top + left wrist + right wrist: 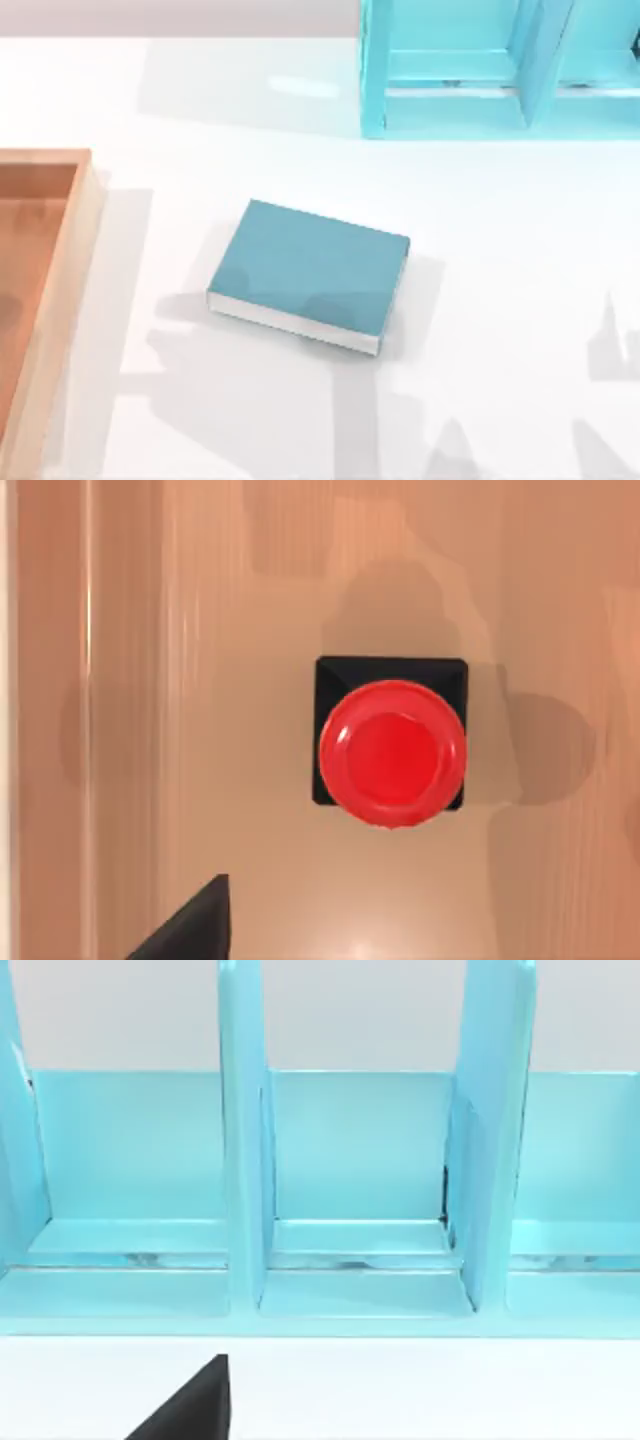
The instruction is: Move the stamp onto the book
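The stamp, a black square base under a glossy red round knob, stands upright on the floor of a wooden tray in the left wrist view, seen from straight above. A dark part of my left gripper shows at that view's edge, apart from the stamp. The book, teal with white page edges, lies flat near the middle of the table in the top view. A dark part of my right gripper shows in the right wrist view, over white table in front of a shelf unit.
The wooden tray with raised walls lies along the table's left edge. A light-blue shelf unit with upright dividers stands at the back right. White table surrounds the book.
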